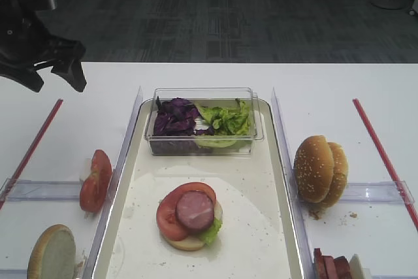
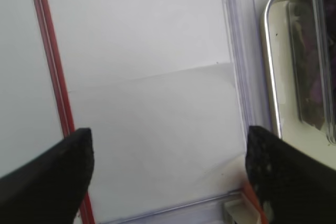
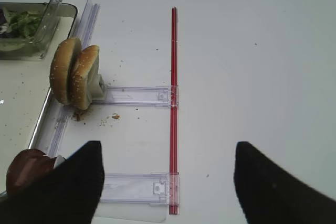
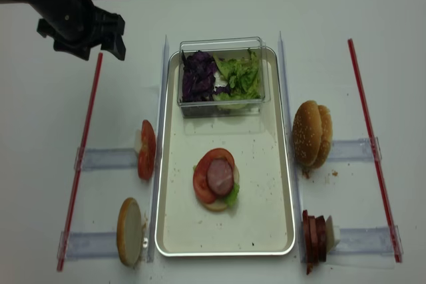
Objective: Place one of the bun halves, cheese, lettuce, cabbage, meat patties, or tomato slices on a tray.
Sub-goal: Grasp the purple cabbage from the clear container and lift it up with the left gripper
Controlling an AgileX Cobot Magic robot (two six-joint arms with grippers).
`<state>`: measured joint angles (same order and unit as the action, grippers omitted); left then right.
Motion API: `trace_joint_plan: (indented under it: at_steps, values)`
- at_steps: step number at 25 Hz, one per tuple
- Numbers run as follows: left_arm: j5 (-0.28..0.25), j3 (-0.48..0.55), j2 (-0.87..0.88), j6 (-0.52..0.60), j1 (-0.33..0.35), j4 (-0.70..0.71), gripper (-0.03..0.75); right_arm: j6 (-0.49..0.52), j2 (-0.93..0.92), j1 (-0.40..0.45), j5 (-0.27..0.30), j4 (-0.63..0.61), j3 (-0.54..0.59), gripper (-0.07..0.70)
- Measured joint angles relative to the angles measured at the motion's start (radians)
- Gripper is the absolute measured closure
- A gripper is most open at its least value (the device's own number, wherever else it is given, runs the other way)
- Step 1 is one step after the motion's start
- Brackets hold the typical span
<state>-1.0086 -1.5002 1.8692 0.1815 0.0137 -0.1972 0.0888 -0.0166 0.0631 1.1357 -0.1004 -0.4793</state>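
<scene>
Tray (image 4: 283,184) with cream floor and silver rim sits mid-table; on it a stack (image 4: 215,179): pale bun base, frilly green lettuce, glossy tomato slices, a pink meat patty (image 1: 194,210) on top. Clear plastic box (image 1: 202,122) at the tray's far end holds dark purple cabbage (image 1: 172,117) beside more lettuce (image 1: 228,119).

Left gripper (image 4: 86,39) hovers over the table's far left corner, claw released, empty; its wrist view shows bare white tabletop, a red strip (image 2: 55,87) and the tray's rounded corner.

Right gripper (image 3: 167,182) appears only in its own wrist view, two black fingers spread wide, nothing between. That view shows two sesame bun halves (image 3: 73,76) standing on edge just off the tray's right edge, crumbs below.

Only the realsense view shows the patty slices (image 4: 316,236) whole, near right. Tomato slices (image 4: 146,149) and a cut-face bun half (image 4: 130,231) stand off the left edge.
</scene>
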Motion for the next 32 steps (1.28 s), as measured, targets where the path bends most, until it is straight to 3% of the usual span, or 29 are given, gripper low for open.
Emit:
trace_joint_plan:
  at_steps: [8,15,25,32]
  values:
    - [0.002,-0.004,0.004,0.028,0.039,0.000,0.211,0.000,0.000,0.000,0.000,0.000,0.000,0.090]
    - [0.033,-0.006,0.011,0.038,0.119,0.000,0.223,0.000,0.000,0.000,0.000,0.000,0.000,0.090]
    - [0.119,-0.006,0.010,0.046,0.283,-0.002,0.224,0.000,0.000,0.000,0.000,0.000,0.000,0.090]
    - [0.197,-0.006,0.010,0.049,0.357,-0.008,0.224,0.000,0.000,0.000,0.000,0.000,0.000,0.090]
